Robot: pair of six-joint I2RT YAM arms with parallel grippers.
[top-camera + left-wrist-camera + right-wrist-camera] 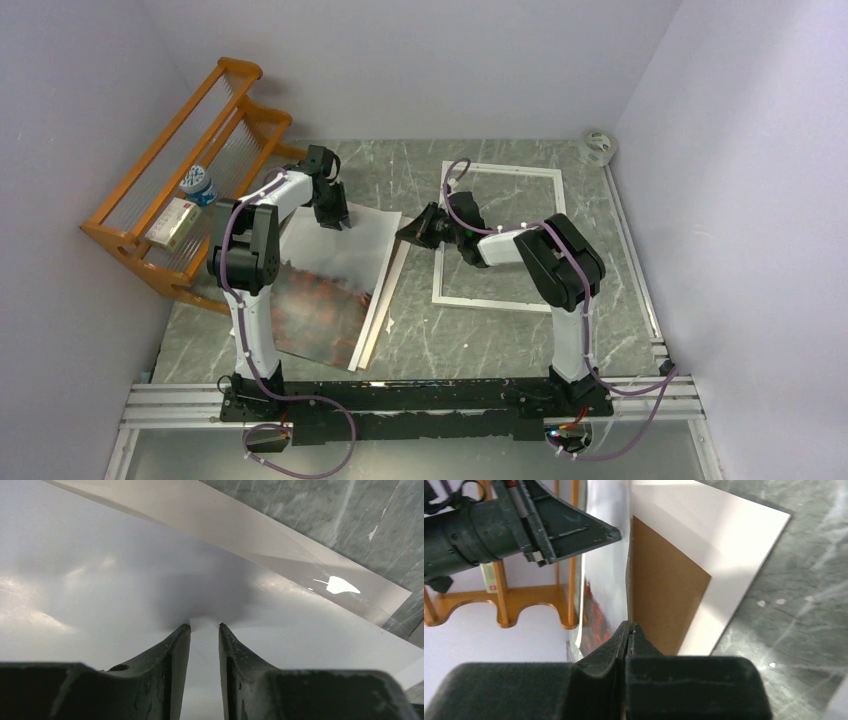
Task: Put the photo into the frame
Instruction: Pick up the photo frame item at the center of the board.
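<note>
Grey sky at the far end, red-orange trees at the near end: the photo [330,285] lies on the left half of the marble table [480,345]. Its long axis runs near to far, leaning slightly right. I see the right gripper [412,232] pinched tight on its far right edge, that edge raised off the brown backing board [664,590]. My left gripper [337,218] rests its fingertips on the grey far end, jaws a narrow gap apart. The frame [505,167] lies flat to the right, the orange rack [170,180] far left.
</note>
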